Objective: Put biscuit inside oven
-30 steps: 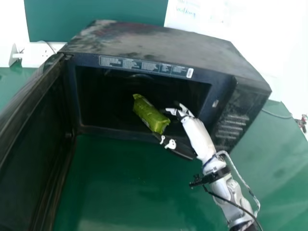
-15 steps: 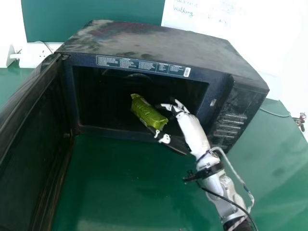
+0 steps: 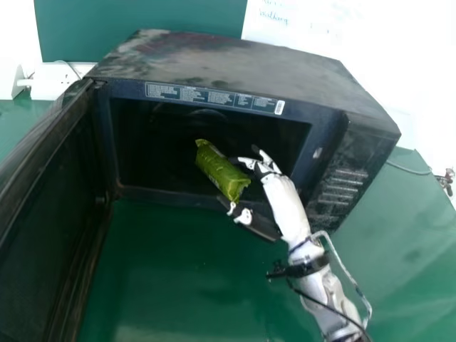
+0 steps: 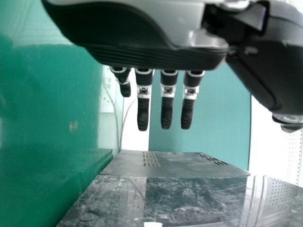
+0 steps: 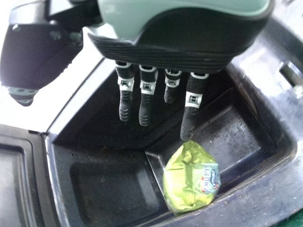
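Presently, the fingers [image 5: 146, 106] of the right hand [image 5: 175, 28] are straight and wide of the thumb [image 5: 28, 56]; they are not curled round anything. One fingertip lies at the pointed end of the biscuit packet [image 3: 222, 171]; whether it presses on the wrapper cannot be told. The packet lies aslant at the mouth of the oven [image 3: 235, 60], its far end within the cavity [image 3: 149, 149] and its near end by the lower sill [image 3: 192, 198]. The door [image 3: 50, 214] stands open. The left hand [image 4: 137, 28] has its fingers extended and holds nothing.

The step in hand is judged to be final seating of the packet. Recommended method: keep the fingers spread, apply light force to the near end, and direct it straight inward along the packet's length. Avoid downward force, which could tip the packet over the sill. Confirm that the near end is past the sill before withdrawing the hand along a level path, with the thumb kept free of the wrapper.

The head view gives the packet's slant relative to the opening, and places it between fingers and thumb. The right wrist view adds the printed label [image 5: 207, 179] and a clear separation between thumb and wrapper, which is difficult to judge from the head view.
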